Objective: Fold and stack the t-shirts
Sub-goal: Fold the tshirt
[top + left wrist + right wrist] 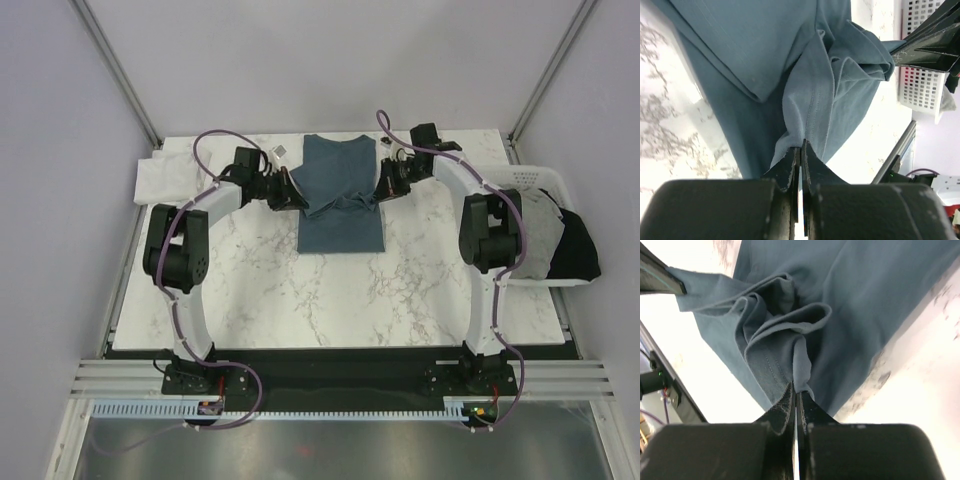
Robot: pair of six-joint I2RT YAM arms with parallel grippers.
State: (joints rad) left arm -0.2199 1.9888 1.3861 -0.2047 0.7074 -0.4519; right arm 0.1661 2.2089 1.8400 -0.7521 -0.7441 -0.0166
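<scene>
Both pairs of jaws are clenched on stitched edges of the blue shirt [340,225], which lies on the table [250,290] left of the basket [530,176]. Cloth sags bunched between them, so the arms should draw slightly apart, stay level and travel together, laying the fold flat before releasing.

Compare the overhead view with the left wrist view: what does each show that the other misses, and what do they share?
Only overhead: the whole outline of the blue shirt, a white shirt at the far left of the table, and a black shirt in the basket. Only the wrist: the left end effector shut on a stitched fold of cloth. Both: the blue shirt, the basket, the marble table.
</scene>
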